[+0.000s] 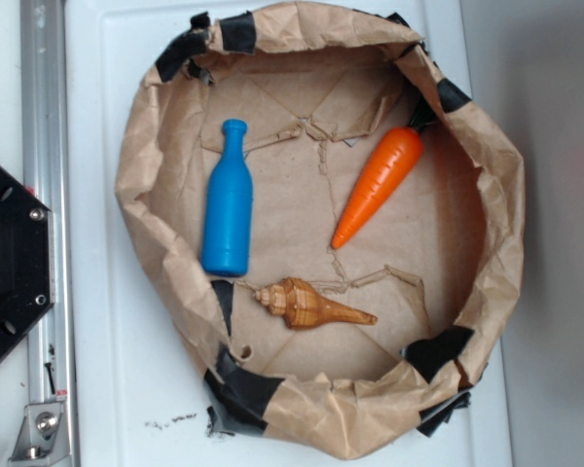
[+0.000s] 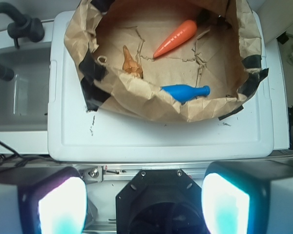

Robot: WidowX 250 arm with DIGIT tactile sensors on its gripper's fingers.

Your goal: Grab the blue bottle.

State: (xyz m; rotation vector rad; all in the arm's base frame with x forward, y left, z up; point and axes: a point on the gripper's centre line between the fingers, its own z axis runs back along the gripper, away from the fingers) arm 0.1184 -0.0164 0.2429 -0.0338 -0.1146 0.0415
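one blue bottle (image 1: 228, 204) lies just beside the paper wall (image 1: 141, 175).

Wrist view: blue bottle (image 2: 185, 92) base hidden behind paper wall (image 2: 136, 100). Gripper (image 2: 144, 200) fingers blurred, cut by bottom edge. Carrot (image 2: 176, 38) leaves obscured.

The hand (image 2: 144, 202) hangs with fingers (image 2: 61, 204) spread wide, well short of the blue bottle (image 2: 184, 92) lying beyond it, inside the paper nest (image 2: 136, 100).

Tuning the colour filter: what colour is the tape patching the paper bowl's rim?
Black tape; clearest in the exterior view.
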